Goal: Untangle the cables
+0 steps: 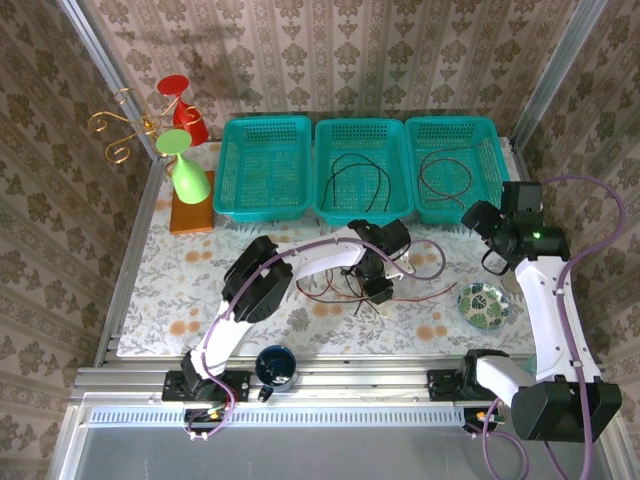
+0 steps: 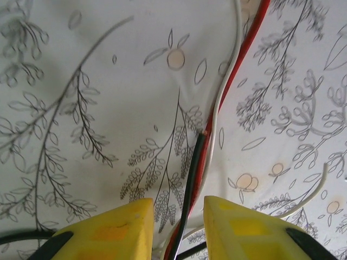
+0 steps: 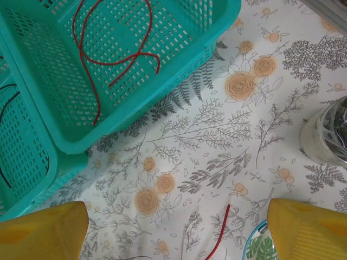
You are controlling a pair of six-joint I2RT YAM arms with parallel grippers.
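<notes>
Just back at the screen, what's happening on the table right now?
The left gripper is down on the tangle mid-table, jaws either side of a black cable, a red cable and a white cable, not clamped yet. The right gripper hovers open by the right basket, where one dark red cable lies; the middle basket holds another black cable.

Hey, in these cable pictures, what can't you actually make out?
Top view: the left gripper and its arm cover the middle of the tangled cables, hiding which crosses over which.
Left wrist view: the black cable, red cable and white cable pass between the gripper's fingers and off the bottom edge, near ends cut off.
Right wrist view: a pale container at the right edge is cut off and blurred; contents unclear.
</notes>
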